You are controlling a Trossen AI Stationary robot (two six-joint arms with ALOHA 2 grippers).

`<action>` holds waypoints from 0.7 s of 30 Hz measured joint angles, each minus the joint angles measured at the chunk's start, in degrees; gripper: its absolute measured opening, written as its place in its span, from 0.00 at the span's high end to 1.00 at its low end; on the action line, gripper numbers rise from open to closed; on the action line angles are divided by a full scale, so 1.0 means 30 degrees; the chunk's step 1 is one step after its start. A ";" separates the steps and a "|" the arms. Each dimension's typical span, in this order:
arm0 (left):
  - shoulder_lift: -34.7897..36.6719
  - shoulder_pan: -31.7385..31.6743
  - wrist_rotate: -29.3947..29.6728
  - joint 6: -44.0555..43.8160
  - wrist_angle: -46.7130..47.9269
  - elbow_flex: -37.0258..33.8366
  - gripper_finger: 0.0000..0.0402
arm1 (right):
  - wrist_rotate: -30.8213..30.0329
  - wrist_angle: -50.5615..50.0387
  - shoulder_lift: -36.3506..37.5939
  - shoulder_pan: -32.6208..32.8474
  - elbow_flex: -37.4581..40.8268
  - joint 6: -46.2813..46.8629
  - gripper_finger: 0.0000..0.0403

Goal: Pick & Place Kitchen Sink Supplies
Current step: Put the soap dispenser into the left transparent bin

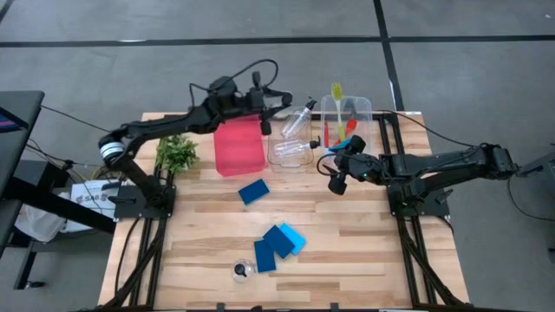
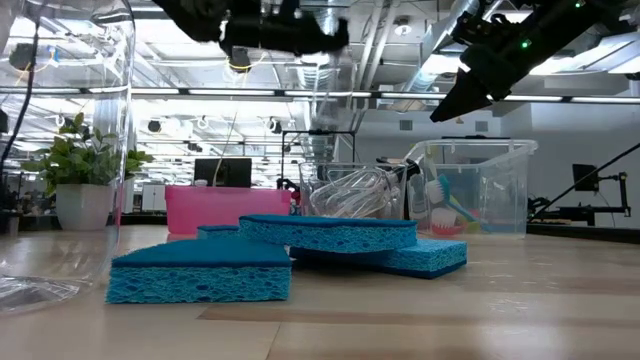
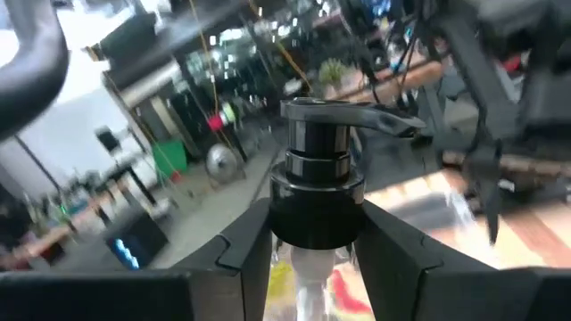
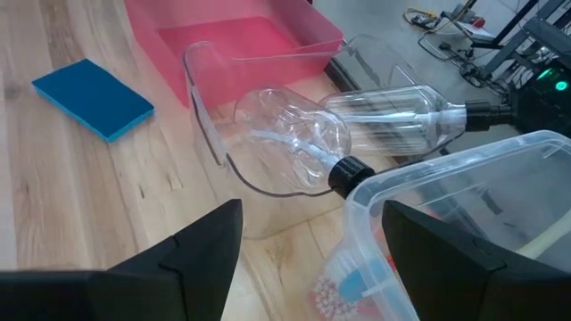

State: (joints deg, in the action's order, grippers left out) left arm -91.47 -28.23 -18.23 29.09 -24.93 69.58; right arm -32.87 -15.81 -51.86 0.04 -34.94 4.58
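Bottle (image 1: 301, 116) hanging over clear bin (image 1: 290, 156) at worktop's far edge, left fingers (image 1: 276, 106) clamping its cap. Low view: sponges (image 2: 330, 232) waiting near front edge. Left wrist: fingers gripping pump neck (image 3: 317, 192). Right wrist: right fingers (image 4: 308, 241) spread, empty. Judged next: releasing bottle into bin.

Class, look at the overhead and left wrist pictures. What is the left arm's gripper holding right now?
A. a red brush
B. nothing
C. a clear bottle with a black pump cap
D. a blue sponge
C: the left wrist view shows the left gripper with its fingers closed on the black-capped bottle, which the overhead view shows held over the clear bin.
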 joint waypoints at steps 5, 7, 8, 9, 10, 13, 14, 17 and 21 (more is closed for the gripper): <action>-0.1487 -0.0107 -0.0026 -0.1783 -0.0977 -0.0022 0.66 | 0.0003 0.0000 0.0000 0.0006 0.0000 0.0000 0.34; -0.1906 -0.0081 -0.0107 -0.2165 -0.1383 -0.0022 0.66 | 0.0003 0.0000 0.0000 0.0006 0.0000 0.0000 0.34; -0.2100 -0.0073 -0.0162 -0.2439 -0.1438 -0.0022 0.66 | 0.0003 0.0000 0.0000 0.0006 0.0000 0.0000 0.34; -0.2311 -0.0073 -0.0155 -0.2812 -0.1550 -0.0022 0.66 | 0.0003 0.0000 0.0000 0.0006 0.0000 0.0000 0.34; -0.2465 -0.0084 -0.0148 -0.3126 -0.1588 -0.0022 0.66 | 0.0003 0.0000 0.0000 0.0006 0.0000 0.0000 0.34; -0.2720 -0.0182 -0.0157 -0.3873 -0.1730 -0.0022 0.66 | 0.0003 -0.0006 0.0000 0.0006 0.0000 0.0000 0.34; -0.2809 -0.0182 -0.0150 -0.4040 -0.1829 -0.0022 0.66 | 0.0007 -0.0007 0.0000 0.0006 0.0000 0.0000 0.34; -0.2982 -0.0341 -0.0068 -0.4499 -0.1741 -0.0022 0.66 | 0.0011 -0.0007 0.0000 0.0006 0.0000 0.0000 0.34; -0.3201 -0.0637 0.0161 -0.5237 -0.1843 -0.0029 0.66 | 0.0011 -0.0007 0.0000 0.0006 0.0000 0.0000 0.34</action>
State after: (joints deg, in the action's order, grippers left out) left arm -101.08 -30.14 -17.74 13.37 -30.46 69.49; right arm -32.84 -15.84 -51.86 0.05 -34.94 4.58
